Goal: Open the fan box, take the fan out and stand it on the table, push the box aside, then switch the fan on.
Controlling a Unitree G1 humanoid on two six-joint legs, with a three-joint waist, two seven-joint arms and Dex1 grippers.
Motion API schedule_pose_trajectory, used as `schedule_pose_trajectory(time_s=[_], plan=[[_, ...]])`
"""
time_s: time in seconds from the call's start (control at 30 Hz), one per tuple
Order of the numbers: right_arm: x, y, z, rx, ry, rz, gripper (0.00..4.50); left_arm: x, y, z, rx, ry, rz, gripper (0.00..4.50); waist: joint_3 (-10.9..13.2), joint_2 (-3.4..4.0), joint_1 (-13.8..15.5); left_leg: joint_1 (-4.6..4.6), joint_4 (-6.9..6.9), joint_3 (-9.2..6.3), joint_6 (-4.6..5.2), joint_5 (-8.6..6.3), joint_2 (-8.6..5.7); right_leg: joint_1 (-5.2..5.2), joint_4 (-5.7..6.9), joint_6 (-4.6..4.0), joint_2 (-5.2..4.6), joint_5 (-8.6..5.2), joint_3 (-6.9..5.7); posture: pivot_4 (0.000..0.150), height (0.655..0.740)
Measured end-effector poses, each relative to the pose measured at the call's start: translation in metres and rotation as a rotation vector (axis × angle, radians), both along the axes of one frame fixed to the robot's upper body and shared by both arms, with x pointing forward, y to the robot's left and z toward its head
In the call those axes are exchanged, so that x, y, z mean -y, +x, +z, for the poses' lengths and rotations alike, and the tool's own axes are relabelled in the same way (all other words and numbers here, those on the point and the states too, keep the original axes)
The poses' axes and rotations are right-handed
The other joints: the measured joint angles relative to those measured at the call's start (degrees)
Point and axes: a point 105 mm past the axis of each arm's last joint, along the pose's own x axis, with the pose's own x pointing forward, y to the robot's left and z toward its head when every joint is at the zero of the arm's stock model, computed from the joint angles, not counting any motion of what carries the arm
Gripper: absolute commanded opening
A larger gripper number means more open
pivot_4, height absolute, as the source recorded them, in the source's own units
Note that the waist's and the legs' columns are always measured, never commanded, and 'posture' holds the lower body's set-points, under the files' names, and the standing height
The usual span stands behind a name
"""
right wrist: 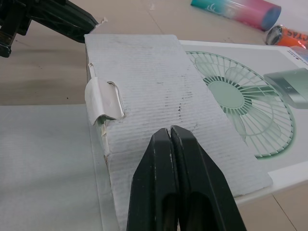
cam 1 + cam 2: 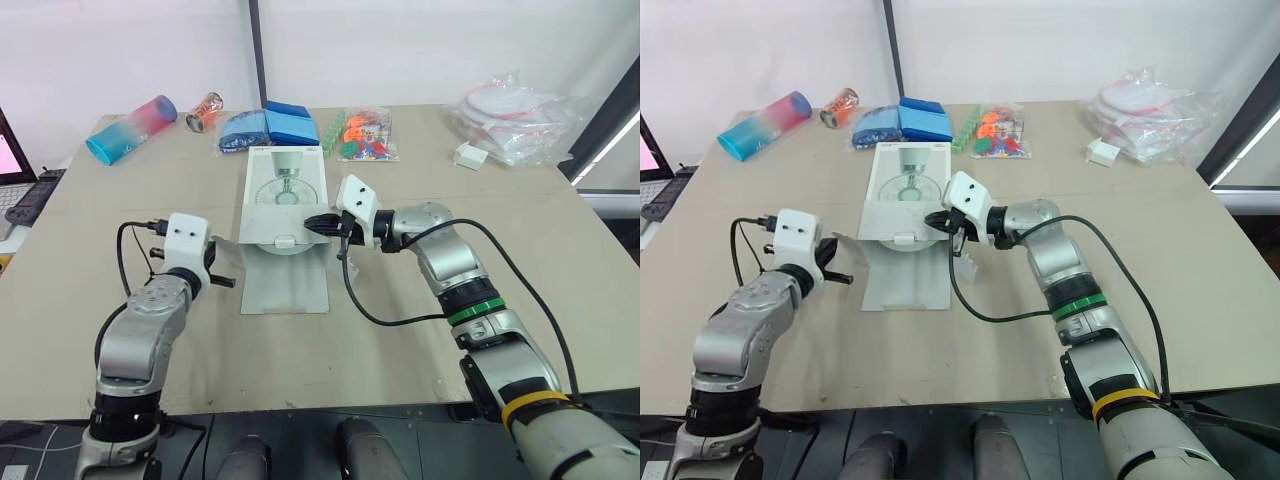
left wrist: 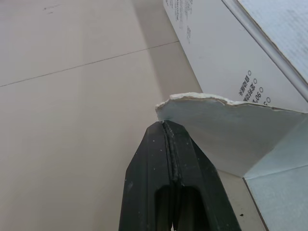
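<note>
Left eye view puts the fan box (image 2: 285,190) flat in the middle of the bench (image 2: 480,260), with a long white flap (image 2: 285,285) folded out toward the robot. So the opening is under way but not done. No fan stands on the bench, and I judge it is inside the box. Lifting it out, standing it up, pushing the box aside and switching on are all left to do.

The left hand (image 2: 226,282) is at the box's near-left corner with its fingers clenched together. The torn edge of a side flap (image 3: 231,125) meets their tips, and I cannot tell whether the card is nipped between them. The right hand (image 2: 313,224) is clenched too, grasping nothing, with its tips over a corrugated inner flap (image 1: 159,82) that has a small tuck tab.

The box face carries a printed green fan. Its side has lines of small print, too fine to read beyond a stray digit or two. No brand name is legible.
</note>
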Motion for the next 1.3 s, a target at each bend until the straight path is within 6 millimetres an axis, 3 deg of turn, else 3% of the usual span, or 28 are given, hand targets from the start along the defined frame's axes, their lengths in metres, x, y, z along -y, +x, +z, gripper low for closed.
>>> schedule_pose_trajectory(time_s=[0.8, 1.3], plan=[[0.001, -0.006, 0.0, -0.003, -0.01, 0.01, 0.04, 0.024, 0.024, 0.005, 0.011, -0.019, -0.223, 0.0, 0.0, 0.0, 0.03, -0.01, 0.0, -0.03, -0.01, 0.0, -0.02, -0.01, 0.0, 0.0, -0.02, 0.0, -0.03, 0.15, 0.74], [0.002, -0.007, 0.0, -0.006, -0.013, 0.006, 0.04, 0.026, 0.024, 0.003, -0.005, -0.002, -0.273, 0.0, 0.0, 0.0, 0.02, -0.01, 0.0, -0.05, -0.01, 0.01, -0.03, -0.01, 0.0, 0.0, -0.02, 0.0, -0.04, 0.15, 0.74]])
